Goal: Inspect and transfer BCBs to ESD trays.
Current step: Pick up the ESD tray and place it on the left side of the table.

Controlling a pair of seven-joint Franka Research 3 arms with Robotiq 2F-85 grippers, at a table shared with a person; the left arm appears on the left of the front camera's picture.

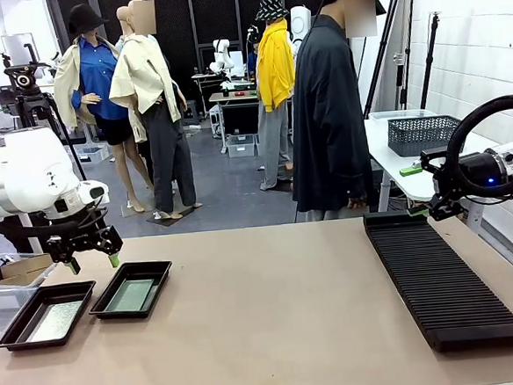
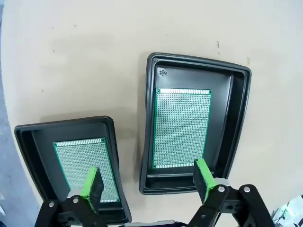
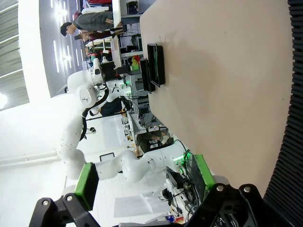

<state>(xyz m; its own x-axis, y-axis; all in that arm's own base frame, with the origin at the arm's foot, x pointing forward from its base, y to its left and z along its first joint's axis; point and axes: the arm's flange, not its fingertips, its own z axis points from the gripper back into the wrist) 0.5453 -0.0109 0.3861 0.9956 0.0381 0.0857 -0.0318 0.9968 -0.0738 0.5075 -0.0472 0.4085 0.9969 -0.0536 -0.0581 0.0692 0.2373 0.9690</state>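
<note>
**Front view first: both claws wide open, boards sitting in their trays**

Front view: the left gripper (image 1: 92, 259) hangs just above the far edge of the two ESD trays (image 1: 129, 290), jaws spread wide with nothing between them. Each tray has one of the BCBs (image 1: 130, 296) lying flat on its floor; the trays sit side by side at the table's (image 1: 274, 323) left end, very close together. The left arm comes in bent from the left edge. Over on the right, the right gripper (image 1: 441, 206) hovers at the far end of the long ribbed black rack (image 1: 443, 276), and from here I can't really tell how its jaws stand. A person (image 1: 325, 108) in dark clothes stands at the far side of the table.

Left wrist view: looking straight down, green pads (image 2: 92, 182) far apart and empty, touching nothing. One pad is over the smaller-looking tray's (image 2: 28, 142) board (image 2: 80, 158), the other over the near rim of the bigger-looking tray (image 2: 236, 118), whose board (image 2: 181, 127) lies off-centre to the left and flat.

Right wrist view: pads (image 3: 86, 185) wide apart, holding nothing. Rack (image 3: 289, 142) runs along the right edge, and the trays (image 3: 156, 64) are well away across the bare table.
</note>
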